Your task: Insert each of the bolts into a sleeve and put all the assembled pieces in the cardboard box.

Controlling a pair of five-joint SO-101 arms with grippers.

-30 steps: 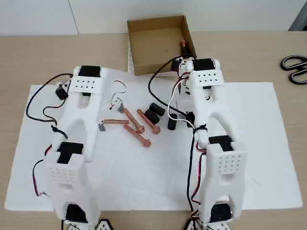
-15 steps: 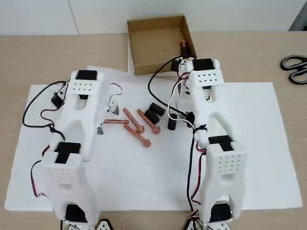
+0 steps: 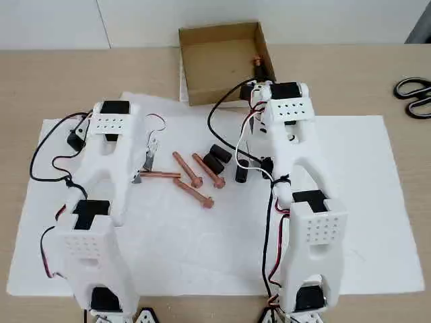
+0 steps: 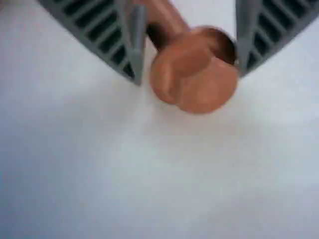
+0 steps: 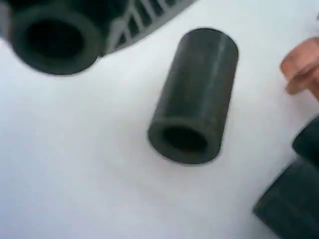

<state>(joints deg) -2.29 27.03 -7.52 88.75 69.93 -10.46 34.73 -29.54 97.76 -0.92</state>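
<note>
High view first: little of the job is done. One brown and black piece [image 3: 257,64] is seen at the right wall of the cardboard box [image 3: 219,57], and it may be a finished one. Three loose bolts [image 3: 208,170] and three loose sleeves [image 3: 213,163] are left lying on the white sheet [image 3: 202,256] between the arms, nearer than the box. A fourth bolt [image 3: 165,174] is held by the left gripper [image 3: 143,165].

From the left wrist view more can be told: the two fingers [image 4: 114,40] are closed in on both sides of this bolt, by its head. In the right wrist view a sleeve [image 5: 50,37] is seen tight against a finger [image 5: 144,20] of the right gripper [image 3: 267,161], so it looks held. The bolt is not yet pushed into it.
</note>
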